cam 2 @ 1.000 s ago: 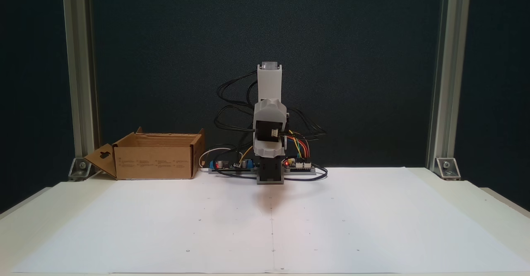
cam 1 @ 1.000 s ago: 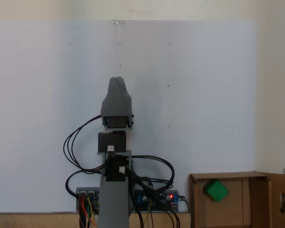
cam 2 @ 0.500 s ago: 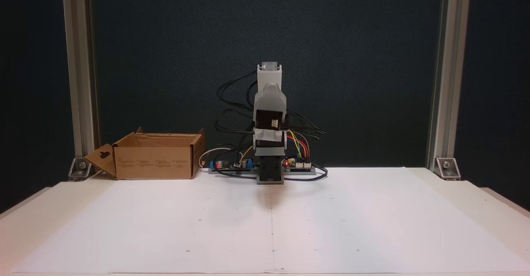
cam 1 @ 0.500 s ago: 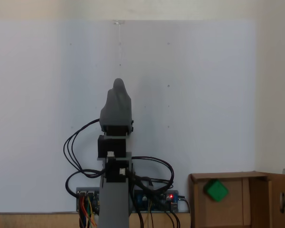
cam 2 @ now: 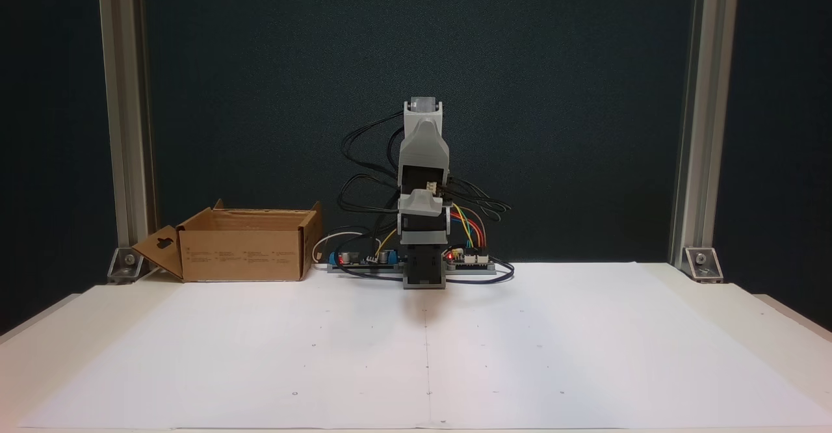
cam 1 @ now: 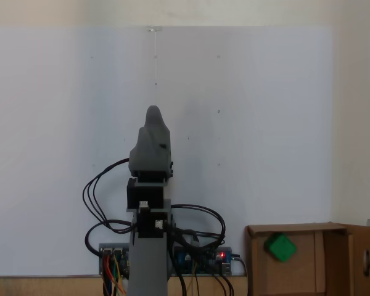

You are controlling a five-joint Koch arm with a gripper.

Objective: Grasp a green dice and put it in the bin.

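Observation:
The green dice (cam 1: 280, 246) lies tilted on the floor of the bin (cam 1: 308, 271), a brown cardboard box at the lower right of a fixed view. From the front, the bin (cam 2: 244, 254) stands at the left with its flap open, and its walls hide the dice. The arm is folded over its base in the middle. My gripper (cam 1: 153, 115) is well apart from the bin and holds nothing that I can see. In the front view the gripper (cam 2: 424, 204) points toward the camera, its jaws in line, so its state is unclear.
Black cables and coloured wires (cam 2: 469, 228) loop around the arm's base, beside circuit boards (cam 2: 364, 259) at the back edge. White paper (cam 2: 422, 355) covers the table. Metal posts (cam 2: 692, 127) stand at both back corners.
The gripper has tipped further upward and drawn in toward the base as the arm folds. The dice and bin have not moved.

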